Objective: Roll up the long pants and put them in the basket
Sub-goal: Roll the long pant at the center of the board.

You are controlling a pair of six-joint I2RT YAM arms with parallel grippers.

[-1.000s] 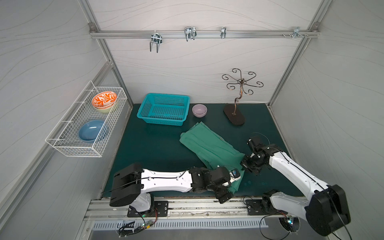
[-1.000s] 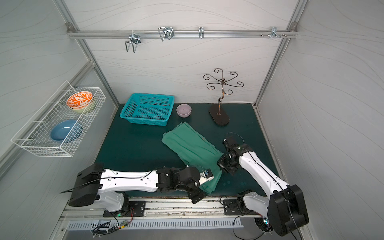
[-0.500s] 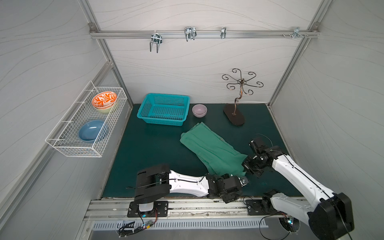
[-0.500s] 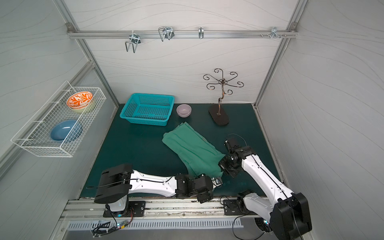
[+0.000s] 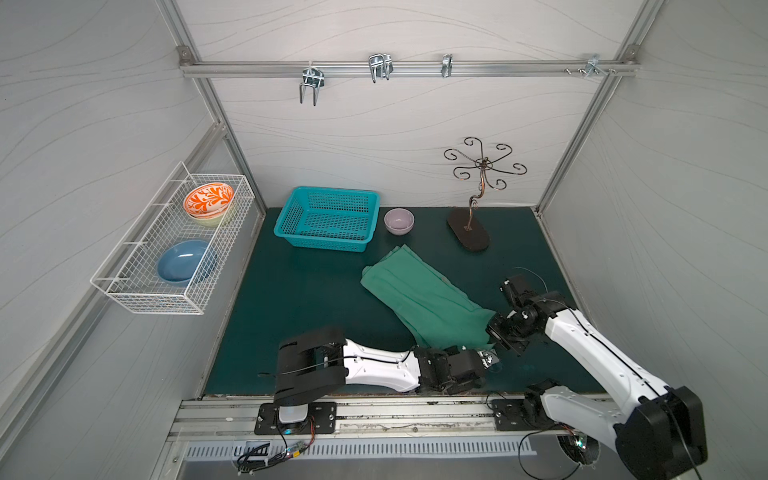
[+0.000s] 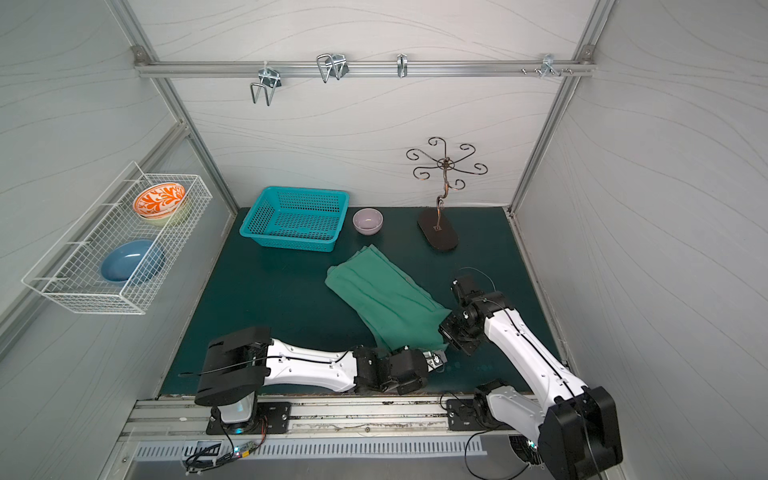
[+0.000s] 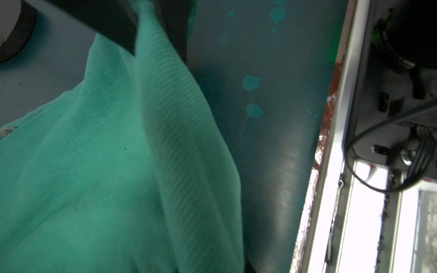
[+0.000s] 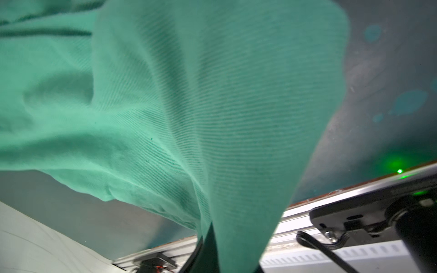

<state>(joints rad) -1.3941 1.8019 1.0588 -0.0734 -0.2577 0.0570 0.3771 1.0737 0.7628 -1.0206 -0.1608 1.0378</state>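
Green and soft: long pants (image 5: pixel 419 299), folded to a narrow strip, lying aslant across the right half of the table (image 5: pixel 299 307), far end near the pink bowl (image 5: pixel 399 220) without touching, near end raised off the table close to the front edge. Left end effector (image 5: pixel 489 360) pinched together on the near corner of that hem, dark fingers (image 7: pixel 113 23) closed over a fold. Right end effector (image 5: pixel 493 329) just beside, at the same hem, cloth running in between its fingers (image 8: pixel 205 255); clamped or loose, cannot tell. Wide bare table left of the strip, up to the turquoise basket (image 5: pixel 328 218). Narrower room rightward, toward the side wall and the wire stand (image 5: pixel 469 237).
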